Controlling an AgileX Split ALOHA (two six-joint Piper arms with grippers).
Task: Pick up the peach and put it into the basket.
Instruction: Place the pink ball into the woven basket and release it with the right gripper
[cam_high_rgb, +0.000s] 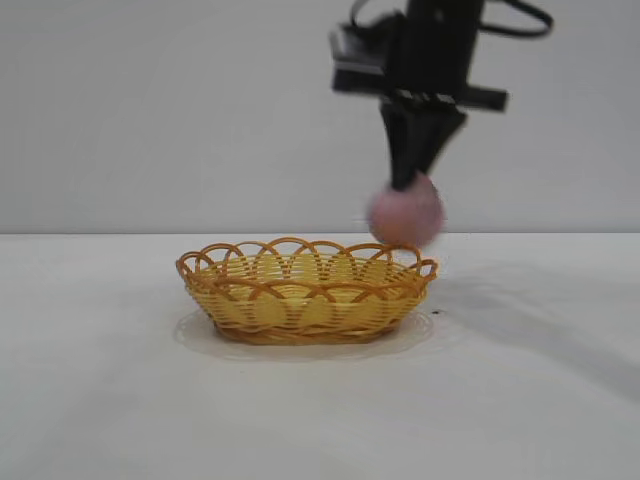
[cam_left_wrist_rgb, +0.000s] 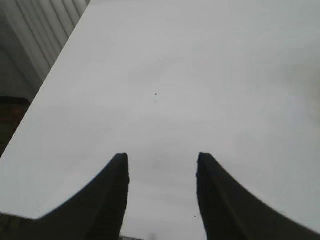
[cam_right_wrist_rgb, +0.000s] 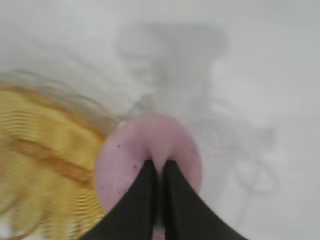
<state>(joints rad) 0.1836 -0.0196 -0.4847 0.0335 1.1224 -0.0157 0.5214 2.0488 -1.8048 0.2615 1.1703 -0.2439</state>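
Peach held aloft at the basket's edge

Peach (cam_high_rgb: 405, 212) is seen clamped at its top between the fingers of the right gripper (cam_high_rgb: 408, 180), hanging clear of the table (cam_high_rgb: 520, 400) and just above the right end of the basket (cam_high_rgb: 305, 292). From the right wrist view, the fingertips (cam_right_wrist_rgb: 145, 185) are pinched almost together over the fruit's crown, close to its faint crease, with the yellow weave of the basket (cam_right_wrist_rgb: 40, 165) showing just beside the fruit. Whether the fruit is already fully over the rim cannot be told (the exterior view suggests it sits above or slightly outside the scalloped loops).

The fruit is judged to be light and matte rather than slick, so slipping is not a great concern; its rounded dome, however, offers little to a narrow pinch, and a hold across the widest part would be more secure. If soft, it could be marked by a hard squeeze. A short carry toward the basket's middle is judged to be what remains, followed by a low release.

The left gripper (cam_left_wrist_rgb: 161, 172) is parked apart over bare table, its fingers spread and holding nothing.
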